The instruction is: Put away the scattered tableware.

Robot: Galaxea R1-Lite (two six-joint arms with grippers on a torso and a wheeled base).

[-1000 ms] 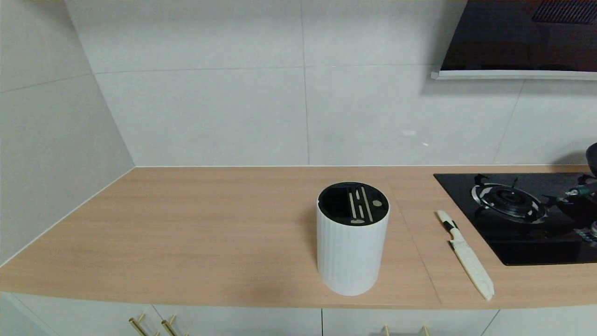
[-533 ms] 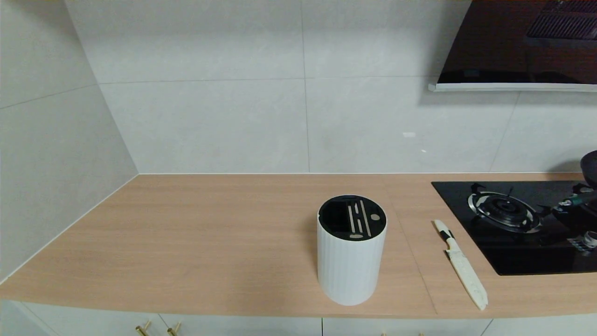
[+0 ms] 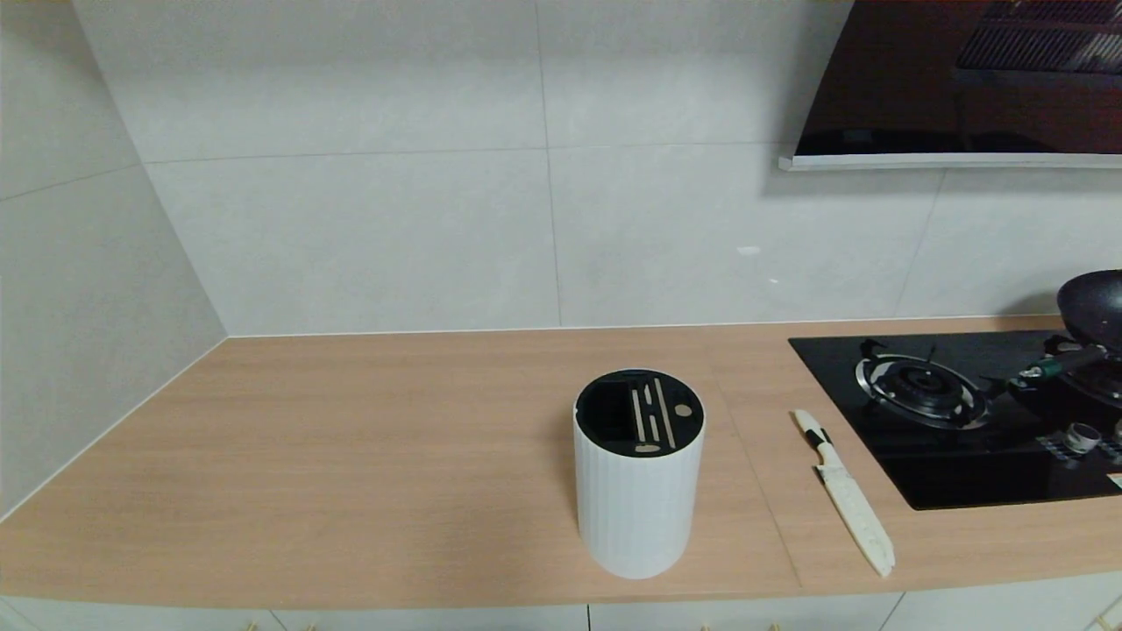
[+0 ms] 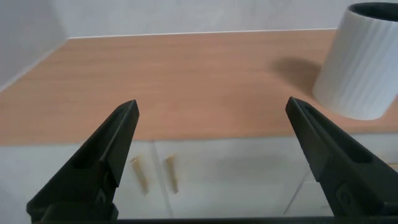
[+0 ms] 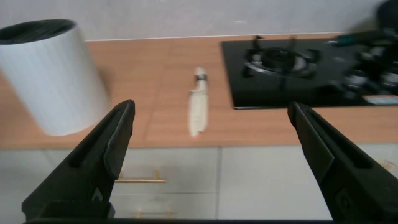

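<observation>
Head camera has panned; knife (image 3: 843, 492) unmoved, flat on countertop (image 3: 368, 456) between white holder (image 3: 638, 486) and hob (image 3: 955, 456). Left gripper (image 4: 211, 109) and right gripper (image 5: 211, 107) both gape wide. Risk: flat blade (low profile) slips the pinch.

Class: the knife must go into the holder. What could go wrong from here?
1. The cream-white knife lies flat with its tip near the front edge of the wooden counter; a poor grasp might push it off.
2. The slots in the white ribbed cylindrical holder are narrow; a misaligned blade could jam or tip it.
</observation>
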